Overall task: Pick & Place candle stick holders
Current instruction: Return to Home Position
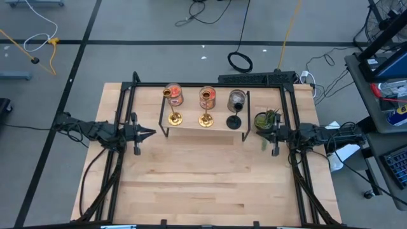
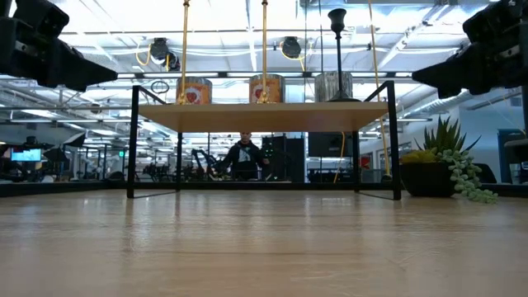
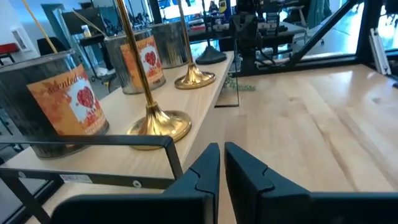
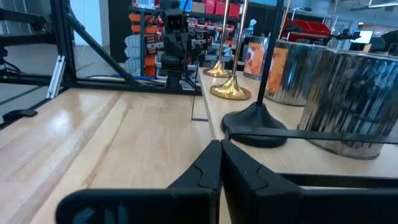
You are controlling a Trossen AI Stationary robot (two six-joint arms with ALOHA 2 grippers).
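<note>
**Three holders on the shelf, arms at the bench sides**

On the wooden bench (image 1: pixel 203 184), the shelf (image 1: pixel 194 132) stands near the far edge. It carries, in a row, the left gold candle stick holder (image 1: pixel 174 117), the middle gold candle stick holder (image 1: pixel 205 119) and the black candle stick holder (image 1: pixel 234 122). The left gripper (image 1: pixel 150 132) is at the left edge and the right gripper (image 1: pixel 259 134) at the right edge, the left one slightly open and the right one with its fingers pressed together. You see a grey floor (image 1: pixel 127 25) around the bench and a person (image 2: pixel 245 157) far behind it.

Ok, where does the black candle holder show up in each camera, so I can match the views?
High view: the black candle holder stands at the right end of the shelf, in front of the grey jar candle.
Low view: on top of the shelf, the rightmost stem.
Left wrist view: the farthest base along the shelf.
Right wrist view: the nearest base.
Shared landmark: the wooden shelf, with the gold holders next along it.
</note>
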